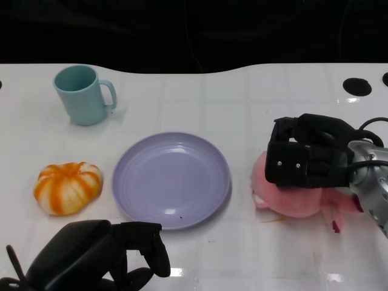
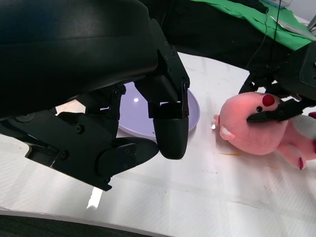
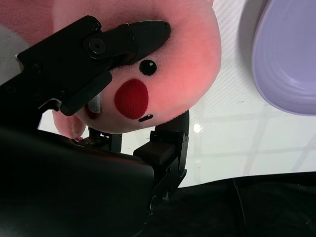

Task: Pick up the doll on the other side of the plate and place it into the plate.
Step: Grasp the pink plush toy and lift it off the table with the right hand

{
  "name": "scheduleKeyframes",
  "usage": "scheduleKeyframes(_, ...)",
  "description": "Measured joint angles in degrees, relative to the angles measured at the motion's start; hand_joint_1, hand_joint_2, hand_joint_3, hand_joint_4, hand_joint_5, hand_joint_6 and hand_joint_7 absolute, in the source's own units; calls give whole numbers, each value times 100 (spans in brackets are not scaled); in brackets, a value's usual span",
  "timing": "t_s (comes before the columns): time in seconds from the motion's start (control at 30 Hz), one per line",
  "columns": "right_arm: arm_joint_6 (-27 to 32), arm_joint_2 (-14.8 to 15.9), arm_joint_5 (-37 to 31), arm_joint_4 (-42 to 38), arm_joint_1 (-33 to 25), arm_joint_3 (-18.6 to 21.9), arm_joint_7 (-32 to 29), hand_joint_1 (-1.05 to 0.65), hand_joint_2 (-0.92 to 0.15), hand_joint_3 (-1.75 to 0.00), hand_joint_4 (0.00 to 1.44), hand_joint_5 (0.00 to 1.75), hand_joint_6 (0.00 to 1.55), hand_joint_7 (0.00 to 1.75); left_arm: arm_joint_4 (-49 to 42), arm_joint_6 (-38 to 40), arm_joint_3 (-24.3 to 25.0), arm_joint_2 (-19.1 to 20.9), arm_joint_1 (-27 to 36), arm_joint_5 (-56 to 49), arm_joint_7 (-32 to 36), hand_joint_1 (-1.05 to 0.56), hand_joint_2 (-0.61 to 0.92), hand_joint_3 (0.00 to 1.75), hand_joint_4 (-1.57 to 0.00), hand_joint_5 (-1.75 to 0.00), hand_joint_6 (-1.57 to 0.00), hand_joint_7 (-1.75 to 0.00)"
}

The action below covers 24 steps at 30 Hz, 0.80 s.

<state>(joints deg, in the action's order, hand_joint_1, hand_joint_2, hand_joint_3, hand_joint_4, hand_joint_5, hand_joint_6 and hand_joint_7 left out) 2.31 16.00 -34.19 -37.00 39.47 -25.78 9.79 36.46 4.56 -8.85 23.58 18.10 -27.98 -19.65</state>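
While the pink doll (image 1: 290, 197) is still down on the white table (image 1: 254, 103), just beside the purple plate (image 1: 171, 179) on its right-hand edge, we count the task as barely past the reach: nothing is in the plate yet. Our right hand (image 1: 309, 159) sits over the top of the doll, fingers wrapped down around its head; in the right wrist view one finger (image 3: 133, 37) lies across the face above the eye and another comes up from beneath, so we read this as a grip closing on the doll, though we can't tell how firm it is. The doll looks like it still rests on the table next to the plate, not lifted; the left wrist view shows its body and legs lying along the surface. Our left hand (image 1: 100, 254) hangs near the plate's front edge, fingers curled in with nothing between them, so it's closed on nothing and idle. Left of the plate sits an orange-and-white pumpkin toy (image 1: 67, 187), and beyond that, further from us than the plate, a teal mug (image 1: 82, 94); neither is in the way. Left to do, as we judge it: confirm the grasp, lift clear of the table, carry leftward over the plate rim, lower, release. Short transfer, since the doll is already right at the rim. Soft plush, so we expect it to squash under the fingers, and a loose hold could let it slip.
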Motion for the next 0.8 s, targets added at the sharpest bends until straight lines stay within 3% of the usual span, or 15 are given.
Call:
scheduleKeyframes(0.03,-52,1,-5,34,-36,7,-81,-24,-83,-46,82,175,82,107,0,0,0,1,-1,0,0,-21,69,77,-71,-145,-76,-108)
scheduleKeyframes(0.07,-140,2,-9,60,-77,17,-191,-23,-81,-47,83,175,86,106,-1,0,0,1,-3,0,0,-21,69,77,-71,-145,-76,-108)
scheduleKeyframes(0.17,-461,24,-15,88,-183,37,-524,-22,-75,-55,90,175,78,138,-6,0,-1,2,-15,0,0,-21,69,76,-71,-146,-76,-108)
scheduleKeyframes(0.2,-564,40,-14,89,-208,44,-603,-22,-67,-72,91,175,76,148,-7,0,-1,3,-19,0,0,-21,69,76,-70,-146,-76,-109)
scheduleKeyframes(0.33,-800,119,37,202,-298,198,-732,-21,-51,-103,93,175,72,172,-11,5,-5,2,-48,0,0,-20,70,75,-70,-147,-75,-109)
scheduleKeyframes(0.57,-1272,175,169,396,-354,512,-931,-19,-43,-124,94,175,73,175,-67,4,-23,2,-89,1,0,-20,69,75,-70,-147,-75,-109)
scheduleKeyframes(0.8,-1516,130,186,535,-355,576,-1032,-17,-34,-132,94,175,74,175,-182,-13,-51,2,-90,-10,1,-20,70,74,-70,-148,-76,-109)
